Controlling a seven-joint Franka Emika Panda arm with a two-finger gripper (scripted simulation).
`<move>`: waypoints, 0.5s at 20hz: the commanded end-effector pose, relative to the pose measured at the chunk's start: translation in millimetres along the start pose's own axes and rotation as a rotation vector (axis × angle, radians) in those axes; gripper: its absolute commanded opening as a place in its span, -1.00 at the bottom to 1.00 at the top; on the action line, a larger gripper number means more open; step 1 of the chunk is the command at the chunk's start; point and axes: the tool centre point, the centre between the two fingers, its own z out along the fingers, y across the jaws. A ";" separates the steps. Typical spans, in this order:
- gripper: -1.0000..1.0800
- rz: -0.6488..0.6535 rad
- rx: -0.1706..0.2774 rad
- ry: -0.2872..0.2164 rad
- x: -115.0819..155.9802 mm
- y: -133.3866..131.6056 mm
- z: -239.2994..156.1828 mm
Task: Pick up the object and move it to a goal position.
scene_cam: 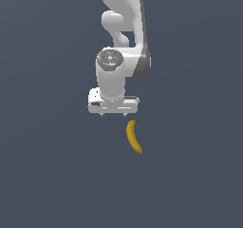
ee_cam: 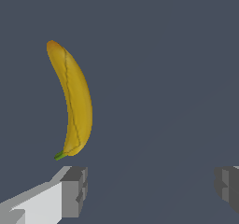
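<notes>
A small curved yellow banana (scene_cam: 134,137) with a dark green stem tip lies on the flat grey floor, just in front of and slightly to the exterior view's right of the white gripper hand (scene_cam: 113,112). In the wrist view the banana (ee_cam: 73,101) lies lengthwise beyond one fingertip (ee_cam: 74,190), its green stem end nearest that finger. The gripper (ee_cam: 149,185) is open, its two grey pads far apart with nothing between them. The banana sits outside the gap between the fingers. In the exterior view the fingers are mostly hidden under the hand.
A plain dark grey surface (scene_cam: 47,175) spreads all around. The white arm (scene_cam: 121,27) rises behind the gripper at the upper middle of the exterior view.
</notes>
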 end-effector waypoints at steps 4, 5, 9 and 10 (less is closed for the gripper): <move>0.92 -0.003 -0.002 -0.005 -0.8 1.1 0.5; 0.92 -0.003 -0.002 -0.005 -0.6 0.9 0.9; 0.92 -0.004 -0.002 0.002 3.9 -6.2 6.3; 0.92 -0.005 -0.002 0.005 5.9 -9.5 8.8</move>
